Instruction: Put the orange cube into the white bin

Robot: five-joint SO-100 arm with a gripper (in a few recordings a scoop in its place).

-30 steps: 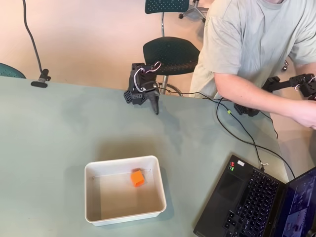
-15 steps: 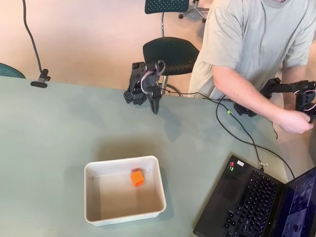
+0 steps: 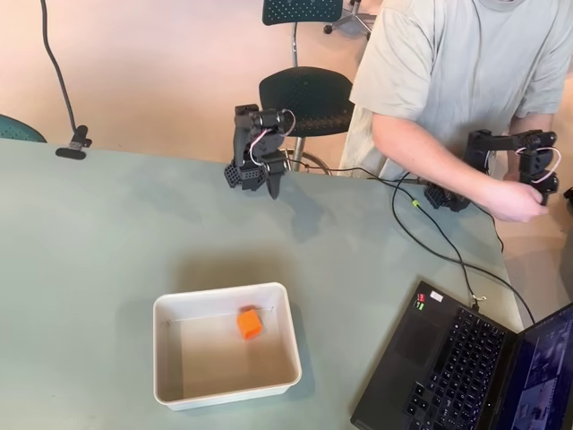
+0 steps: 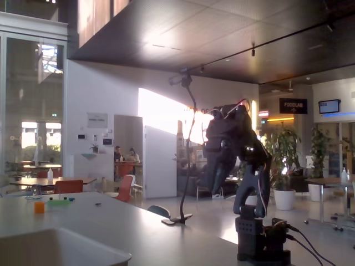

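Around me, a grey-green table (image 3: 107, 233) stands on a pale floor (image 3: 152, 63), dark chairs (image 3: 309, 94) behind it; bright daylight fills a white doorway (image 4: 161, 158).

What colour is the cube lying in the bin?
Bright orange; the cube shows best in the overhead view, inside the white bin.

A pale grey-green worktop (image 3: 107, 251) spans the overhead view. An open black laptop (image 3: 466, 367) sits at its lower right corner, with thin black cables (image 3: 430, 242) trailing across the surface towards it. A black gooseneck stand (image 3: 72, 134) is clamped at the far left edge. Beyond the far edge stand a dark perforated swivel chair (image 3: 309, 98) and a person in a pale green T-shirt (image 3: 457, 63).
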